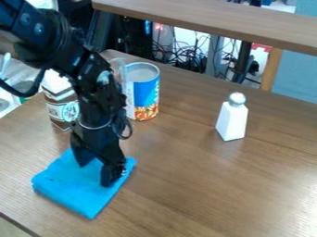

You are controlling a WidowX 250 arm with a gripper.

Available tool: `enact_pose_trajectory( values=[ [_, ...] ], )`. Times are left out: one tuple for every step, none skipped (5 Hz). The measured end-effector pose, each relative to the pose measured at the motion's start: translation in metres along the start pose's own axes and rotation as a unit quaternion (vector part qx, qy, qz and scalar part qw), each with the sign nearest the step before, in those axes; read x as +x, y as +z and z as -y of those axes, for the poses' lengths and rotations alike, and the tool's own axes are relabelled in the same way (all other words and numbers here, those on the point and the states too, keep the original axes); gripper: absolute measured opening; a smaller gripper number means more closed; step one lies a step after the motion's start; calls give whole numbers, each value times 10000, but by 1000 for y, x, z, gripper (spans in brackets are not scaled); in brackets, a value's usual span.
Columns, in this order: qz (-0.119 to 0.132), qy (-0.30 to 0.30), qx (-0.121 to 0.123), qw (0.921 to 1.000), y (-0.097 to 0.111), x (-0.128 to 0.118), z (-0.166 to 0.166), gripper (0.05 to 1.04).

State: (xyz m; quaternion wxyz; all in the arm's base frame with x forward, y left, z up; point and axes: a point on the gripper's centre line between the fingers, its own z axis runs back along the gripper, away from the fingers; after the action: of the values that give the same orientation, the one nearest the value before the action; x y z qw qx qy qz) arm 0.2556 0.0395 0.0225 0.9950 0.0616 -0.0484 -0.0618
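While the gripper [96, 173] is held open over a blue cloth [73, 190] | can [145, 94] seen behind | white shaker [232, 121] set well apart

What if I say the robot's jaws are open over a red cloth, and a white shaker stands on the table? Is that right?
Not quite: the cloth is blue, as the camera view shows. The jaws are open over it, and the white shaker stands on the table.
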Motion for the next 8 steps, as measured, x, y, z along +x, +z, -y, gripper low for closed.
enact_pose_trajectory(
  values=[
    [133, -353, -288, 9989, 3, 19, 40, 1001],
    [261, -867, -501, 9946, 10, 35, 90, 1001],
    [324, -1308, -589, 9891, 16, 43, 126, 1001],
    [418, -1896, -686, 9786, 22, 46, 175, 1001],
    [500, -2277, -813, 9690, 27, 45, 211, 1001],
    [564, -2547, -912, 9611, 31, 44, 237, 1001],
    [502, -2687, -873, 9579, 33, 37, 250, 1001],
    [475, -2676, -642, 9602, 40, 28, 234, 1001]
  ],
)
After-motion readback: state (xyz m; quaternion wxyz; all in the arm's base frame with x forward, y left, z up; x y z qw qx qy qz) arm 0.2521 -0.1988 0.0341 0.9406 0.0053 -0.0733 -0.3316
